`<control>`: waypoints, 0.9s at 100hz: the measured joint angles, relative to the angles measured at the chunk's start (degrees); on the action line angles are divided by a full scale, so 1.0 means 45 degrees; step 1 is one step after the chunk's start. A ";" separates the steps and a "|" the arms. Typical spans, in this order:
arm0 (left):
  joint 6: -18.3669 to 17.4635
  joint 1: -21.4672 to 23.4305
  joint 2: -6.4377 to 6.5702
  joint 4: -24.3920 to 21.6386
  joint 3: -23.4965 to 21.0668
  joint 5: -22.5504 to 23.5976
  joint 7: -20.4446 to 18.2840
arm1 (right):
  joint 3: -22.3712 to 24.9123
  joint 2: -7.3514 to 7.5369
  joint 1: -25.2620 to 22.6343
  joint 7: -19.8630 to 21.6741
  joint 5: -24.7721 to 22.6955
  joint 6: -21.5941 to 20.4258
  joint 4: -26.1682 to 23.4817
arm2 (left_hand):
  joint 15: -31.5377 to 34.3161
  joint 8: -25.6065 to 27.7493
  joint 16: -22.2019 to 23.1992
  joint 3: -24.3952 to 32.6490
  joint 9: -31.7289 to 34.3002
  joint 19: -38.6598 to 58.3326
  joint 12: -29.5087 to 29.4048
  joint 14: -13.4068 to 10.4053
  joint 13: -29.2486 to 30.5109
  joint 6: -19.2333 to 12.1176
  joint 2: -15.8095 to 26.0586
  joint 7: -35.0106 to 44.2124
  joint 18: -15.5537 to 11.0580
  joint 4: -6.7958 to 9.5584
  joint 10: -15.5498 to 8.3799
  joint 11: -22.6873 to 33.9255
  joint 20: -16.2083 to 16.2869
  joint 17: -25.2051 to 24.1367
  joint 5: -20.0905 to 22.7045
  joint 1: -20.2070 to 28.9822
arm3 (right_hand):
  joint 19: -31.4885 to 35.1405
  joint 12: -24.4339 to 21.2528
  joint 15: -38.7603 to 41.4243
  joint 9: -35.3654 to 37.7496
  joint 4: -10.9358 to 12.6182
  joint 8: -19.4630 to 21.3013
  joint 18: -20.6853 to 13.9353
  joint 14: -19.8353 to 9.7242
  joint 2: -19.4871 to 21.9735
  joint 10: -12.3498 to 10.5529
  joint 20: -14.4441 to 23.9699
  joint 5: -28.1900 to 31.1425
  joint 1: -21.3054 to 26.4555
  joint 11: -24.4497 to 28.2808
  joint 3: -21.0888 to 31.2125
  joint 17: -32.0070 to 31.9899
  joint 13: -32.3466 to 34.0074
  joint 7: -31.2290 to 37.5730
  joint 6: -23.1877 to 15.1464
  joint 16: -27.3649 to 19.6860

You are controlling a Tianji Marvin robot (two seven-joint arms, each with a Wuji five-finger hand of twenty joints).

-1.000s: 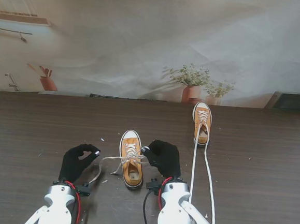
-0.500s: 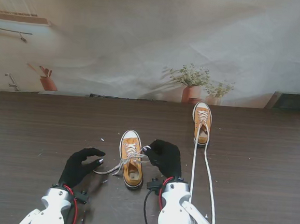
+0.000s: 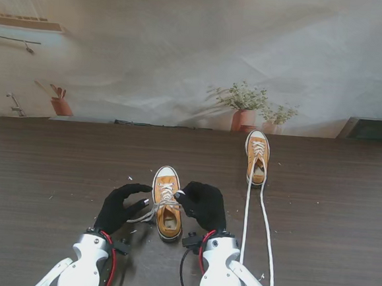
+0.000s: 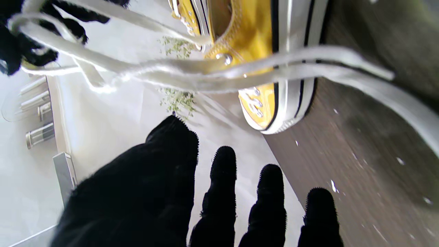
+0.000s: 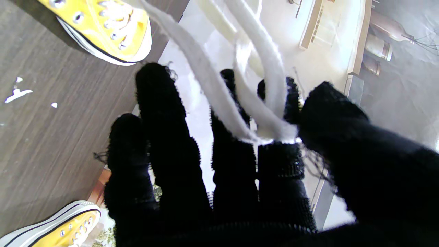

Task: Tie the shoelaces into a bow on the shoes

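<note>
The table (image 3: 44, 164) fills the lower half of the frame. Near its centre stands the shoe (image 3: 166, 210) I work on, toe pointing away from me. My right hand (image 3: 202, 205) is just beside it, its fingers pinched on the shoelace (image 3: 168, 199), I think to keep the lace raised and tight for a loop. My left hand (image 3: 123, 207) waits on the other side with fingers apart, holding nothing; the lace passes in front of them. The second shoe (image 3: 257, 156) stands at centre right, well apart, and its long laces (image 3: 261, 215) trail toward me beside my right arm and could snag there.
</note>
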 measured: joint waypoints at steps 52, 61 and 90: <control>0.0158 -0.0248 0.0317 -0.0157 0.0452 0.0349 -0.1236 | 0.0078 0.0124 -0.0143 0.0275 -0.0038 -0.0092 -0.0312 | -0.0360 0.0134 0.0000 -0.2918 -0.0397 -0.0162 0.0000 -0.0162 -0.0175 -0.0001 0.1058 0.0078 -0.0015 0.0215 0.0000 -0.0031 -0.0105 -0.0188 0.0168 0.1983 | 0.0000 -0.0001 0.0012 0.0000 0.0000 -0.0005 0.0001 0.0007 0.0001 0.0008 0.0000 0.0000 0.0000 0.0000 0.0000 0.0002 0.0000 0.0002 0.0000 0.0000; 0.0368 -0.0339 0.0307 -0.0157 0.0592 0.0066 -0.1290 | 0.0074 0.0138 -0.0186 0.0277 -0.0047 -0.0159 -0.0379 | -0.0360 0.0134 0.0000 -0.5217 -0.0392 -0.0162 0.0000 -0.0157 -0.0173 0.0005 0.2036 0.1972 -0.0016 0.0358 0.0097 -0.0031 -0.0109 -0.0289 0.0524 0.2918 | 0.0000 -0.0001 0.0020 0.0000 0.0000 -0.0007 0.0001 0.0008 0.0001 0.0010 0.0000 0.0000 0.0000 0.0000 0.0000 0.0003 0.0000 0.0002 0.0000 0.0000; 0.0479 -0.0494 0.0230 -0.0130 0.0739 -0.0022 -0.1208 | 0.0060 0.0162 -0.0330 0.0349 -0.0089 -0.0231 -0.0556 | -0.0360 0.2105 0.0000 -0.4980 0.0055 -0.0163 -0.0001 -0.0131 -0.0168 0.0132 0.1999 0.3978 -0.0016 0.0325 0.0148 0.0129 -0.0110 -0.0292 0.0625 0.2530 | 0.0000 -0.0001 0.0025 0.0000 0.0000 -0.0134 0.0002 0.0025 0.0201 0.0431 -0.0002 0.0000 -0.0002 0.0000 -0.0114 -0.0014 0.0000 0.0001 0.0015 0.0000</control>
